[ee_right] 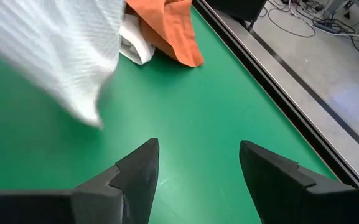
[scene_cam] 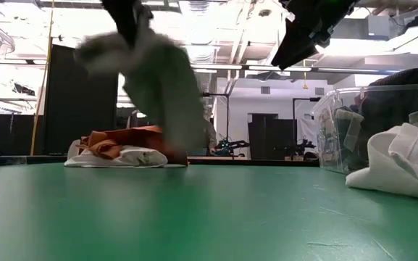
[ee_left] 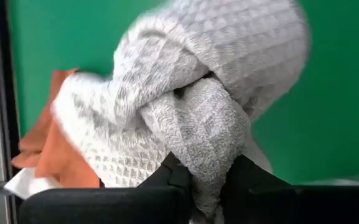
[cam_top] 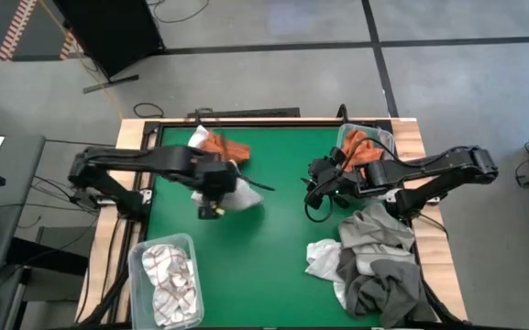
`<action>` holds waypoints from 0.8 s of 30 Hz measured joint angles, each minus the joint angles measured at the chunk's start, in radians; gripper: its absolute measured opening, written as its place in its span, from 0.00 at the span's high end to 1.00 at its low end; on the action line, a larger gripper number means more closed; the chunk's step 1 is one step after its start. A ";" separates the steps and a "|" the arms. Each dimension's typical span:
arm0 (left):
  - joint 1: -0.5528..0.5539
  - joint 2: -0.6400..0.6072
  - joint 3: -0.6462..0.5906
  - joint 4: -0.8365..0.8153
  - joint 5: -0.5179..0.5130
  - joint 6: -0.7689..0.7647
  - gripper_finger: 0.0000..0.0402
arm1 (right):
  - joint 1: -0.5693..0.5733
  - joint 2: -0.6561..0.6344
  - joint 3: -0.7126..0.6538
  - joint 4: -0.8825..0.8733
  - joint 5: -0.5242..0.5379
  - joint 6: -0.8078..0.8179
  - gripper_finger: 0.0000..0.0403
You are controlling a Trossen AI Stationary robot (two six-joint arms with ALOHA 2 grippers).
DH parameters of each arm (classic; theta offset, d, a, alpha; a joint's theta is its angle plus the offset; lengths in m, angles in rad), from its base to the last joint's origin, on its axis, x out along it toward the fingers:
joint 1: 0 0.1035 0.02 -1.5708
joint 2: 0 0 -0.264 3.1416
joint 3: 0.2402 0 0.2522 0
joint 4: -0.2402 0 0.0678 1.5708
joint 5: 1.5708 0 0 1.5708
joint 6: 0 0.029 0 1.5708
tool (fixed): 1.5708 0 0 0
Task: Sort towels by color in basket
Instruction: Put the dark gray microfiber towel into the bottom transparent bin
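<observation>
The left end effector (cam_top: 216,194) is positioned above the green desk (cam_top: 282,183), and its fingers (ee_left: 179,177) are pinched on a light grey waffle-weave towel (ee_left: 191,106). The towel is bunched between the fingers and hangs below them, clear of the desk surface in the low view (scene_cam: 158,80). Just behind the left end effector, near the far edge of the desk, a rust-orange towel (cam_top: 225,148) is laid over a white towel (scene_cam: 114,157); both rest on the desk. The right end effector (ee_right: 198,168) is held over the desk with its fingers spread apart, and nothing is gripped between them. Just behind the right end effector, a clear basket (cam_top: 381,137) at the far right corner of the desk is seen to contain an orange towel (cam_top: 360,147). On the near side of the right end effector, a loose pile of grey and white towels (cam_top: 374,261) is spread on the desk. On the near side of the left end effector, a second clear basket (cam_top: 136,257) at the near left corner of the desk is filled with white checked towels (cam_top: 168,275). The two end effectors are well apart, with bare desk between them.
</observation>
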 joint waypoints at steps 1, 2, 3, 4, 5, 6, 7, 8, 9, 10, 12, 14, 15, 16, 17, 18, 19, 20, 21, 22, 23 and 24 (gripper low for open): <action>-0.021 -0.021 0.028 -0.026 -0.001 -0.024 0.92 | 0.000 0.000 0.000 0.002 0.000 0.000 0.38; -0.044 -0.042 0.054 -0.052 -0.001 -0.050 0.92 | 0.000 0.000 0.000 0.003 0.000 0.000 0.38; -0.067 -0.061 0.078 -0.076 -0.003 -0.077 0.92 | 0.000 0.000 0.000 0.002 0.000 0.000 0.38; -0.089 -0.079 0.099 -0.099 -0.003 -0.110 0.92 | 0.000 0.000 0.000 0.002 0.000 0.000 0.38; -0.113 -0.096 0.117 -0.122 -0.003 -0.146 0.92 | 0.000 0.000 0.000 0.002 0.000 0.000 0.38; -0.140 -0.114 0.130 -0.146 -0.003 -0.183 0.92 | 0.000 0.000 0.000 0.002 0.000 0.000 0.38; -0.168 -0.131 0.139 -0.169 -0.003 -0.217 0.92 | 0.000 0.000 0.000 0.003 0.000 0.000 0.38; -0.197 -0.145 0.147 -0.186 -0.003 -0.248 0.92 | 0.000 0.000 0.000 0.002 0.000 0.000 0.38; -0.228 -0.162 0.154 -0.195 -0.004 -0.277 0.92 | 0.000 0.000 0.000 0.003 0.000 0.000 0.38; -0.264 -0.179 0.156 -0.201 -0.007 -0.302 0.92 | 0.000 0.000 0.000 0.003 0.000 0.001 0.38; -0.336 -0.213 0.156 -0.212 -0.007 -0.358 0.92 | -0.001 0.000 0.000 0.003 0.000 0.006 0.38; -0.411 -0.242 0.156 -0.211 -0.012 -0.405 0.92 | -0.001 0.000 0.000 0.003 0.000 0.009 0.38; -0.450 -0.255 0.156 -0.213 -0.021 -0.433 0.92 | -0.001 0.000 0.000 0.003 0.000 0.010 0.38; -0.490 -0.266 0.156 -0.214 -0.028 -0.460 0.92 | -0.001 0.000 0.000 0.003 0.000 0.014 0.38; -0.530 -0.275 0.156 -0.212 -0.032 -0.484 0.92 | -0.001 0.000 0.000 0.003 0.000 0.016 0.38; -0.566 -0.282 0.156 -0.212 -0.039 -0.508 0.92 | -0.001 0.000 0.000 0.003 0.000 0.016 0.38; -0.602 -0.288 0.156 -0.212 -0.044 -0.536 0.92 | -0.001 0.000 0.000 0.002 0.000 0.017 0.38; -0.637 -0.293 0.156 -0.212 -0.051 -0.565 0.92 | -0.001 0.000 0.000 0.002 0.000 0.017 0.38; -0.673 -0.296 0.156 -0.212 -0.060 -0.594 0.92 | -0.001 0.000 0.000 0.002 0.000 0.017 0.38; -0.708 -0.298 0.156 -0.212 -0.073 -0.624 0.92 | -0.001 0.000 0.000 0.002 0.000 0.017 0.38; -0.740 -0.298 0.156 -0.212 -0.085 -0.649 0.92 | -0.001 0.000 0.000 0.002 0.000 0.017 0.38; -0.770 -0.297 0.156 -0.212 -0.099 -0.673 0.92 | -0.001 0.000 0.000 0.002 0.000 0.017 0.38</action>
